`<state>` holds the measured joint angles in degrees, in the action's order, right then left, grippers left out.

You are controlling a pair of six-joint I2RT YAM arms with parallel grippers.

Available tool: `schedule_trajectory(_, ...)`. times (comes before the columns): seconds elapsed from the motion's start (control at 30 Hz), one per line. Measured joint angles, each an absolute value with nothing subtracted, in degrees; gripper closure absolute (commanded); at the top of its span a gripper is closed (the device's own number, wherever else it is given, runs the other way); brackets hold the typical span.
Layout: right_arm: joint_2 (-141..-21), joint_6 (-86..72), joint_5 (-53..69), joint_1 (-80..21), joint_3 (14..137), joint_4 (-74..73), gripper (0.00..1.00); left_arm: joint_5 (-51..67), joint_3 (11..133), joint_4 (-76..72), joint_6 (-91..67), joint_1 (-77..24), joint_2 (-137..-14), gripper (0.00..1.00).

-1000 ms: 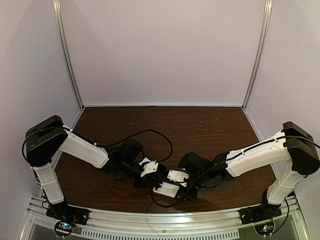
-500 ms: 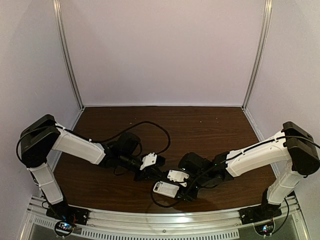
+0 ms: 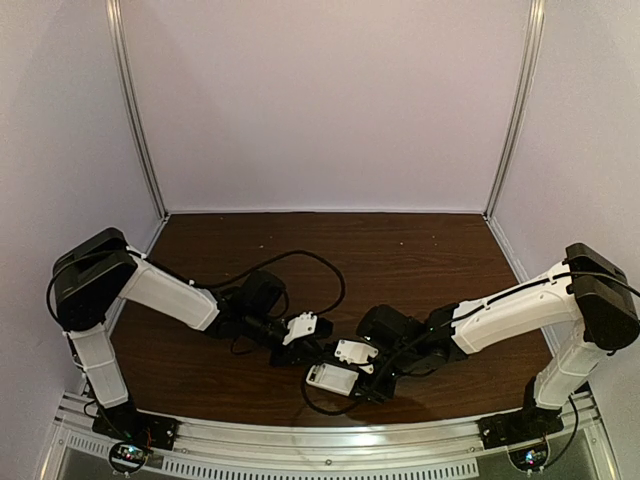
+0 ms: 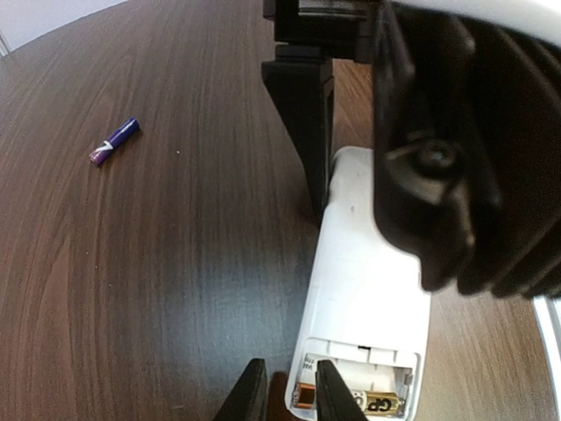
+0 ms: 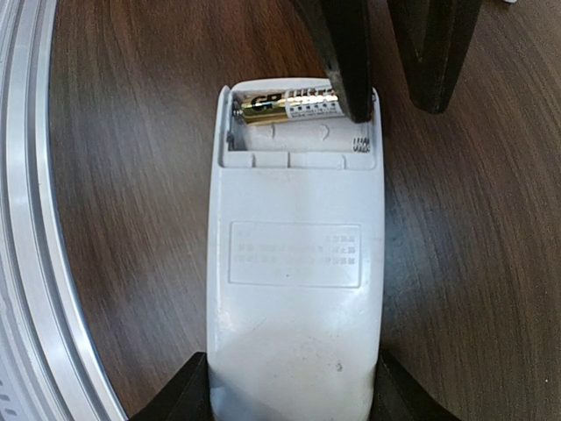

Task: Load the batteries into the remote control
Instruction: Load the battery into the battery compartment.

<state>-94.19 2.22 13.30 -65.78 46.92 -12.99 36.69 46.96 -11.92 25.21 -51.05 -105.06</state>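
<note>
Remote control (image 5: pixel 296 254): held back-up, compartment uncovered, near end clamped by right gripper (image 5: pixel 289 396) | gold-brown battery (image 5: pixel 285 105): seated in end slot, touched by one finger of left gripper (image 4: pixel 285 399) | left gripper: fingers narrowly parted, nothing held | blue-purple battery (image 4: pixel 114 143): laid loose on table (image 4: pixel 175 263), well apart from remote control

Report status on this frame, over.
Right gripper clamped on remote control, back up, bay open. Left gripper open, empty, at gold battery in its slot. Purple battery loose on table. Nothing obstructing.
</note>
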Motion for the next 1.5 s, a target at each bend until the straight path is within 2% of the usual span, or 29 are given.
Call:
schedule_trajectory(0.2,-94.19,2.22,13.30,-65.78,46.92,-12.99,1.00,37.47,47.37,-11.90,25.23,-51.05,-106.08,0.85)
schedule_trajectory(0.4,-94.19,2.20,13.30,-65.76,46.92,-12.99,1.00,38.28,47.37,-11.57,25.50,-51.05,-106.08,0.95)
schedule_trajectory(1.5,-94.19,2.24,14.04,-65.54,46.92,-12.95,1.00,35.53,47.53,-8.03,27.14,-52.93,-105.38,0.95)
